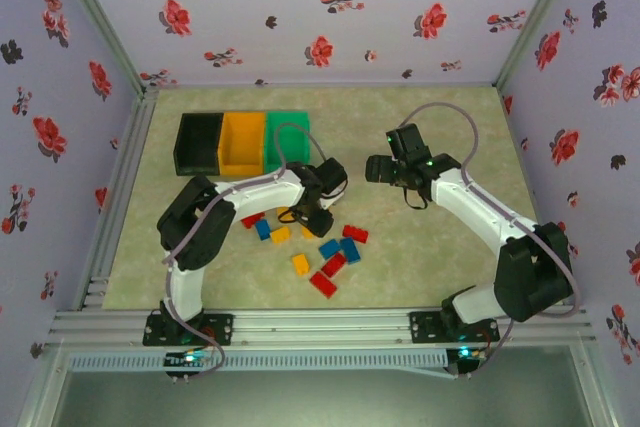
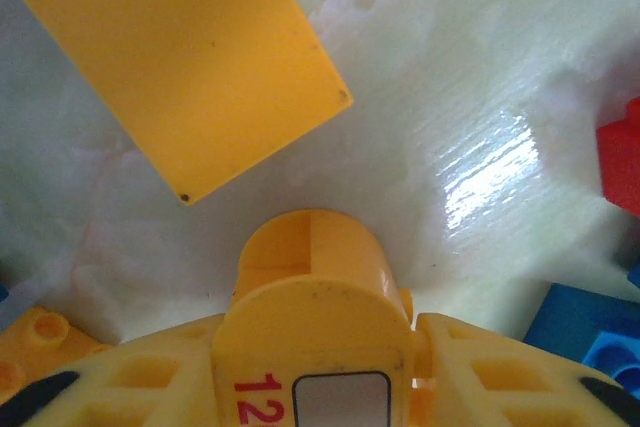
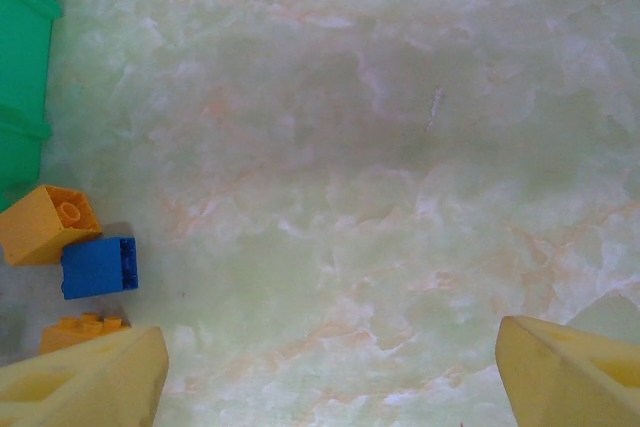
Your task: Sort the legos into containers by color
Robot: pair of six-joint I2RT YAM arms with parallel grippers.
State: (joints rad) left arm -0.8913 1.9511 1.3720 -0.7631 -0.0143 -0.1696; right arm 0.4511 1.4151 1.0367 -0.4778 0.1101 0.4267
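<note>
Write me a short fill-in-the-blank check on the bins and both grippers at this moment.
1. The orange-yellow bin stands between the green bin and the ____ one.
2. The right gripper hangs with its jaws ____ over the table.
3. The left gripper is closing on a ____ lego.

Missing words: black; open; yellow.
</note>
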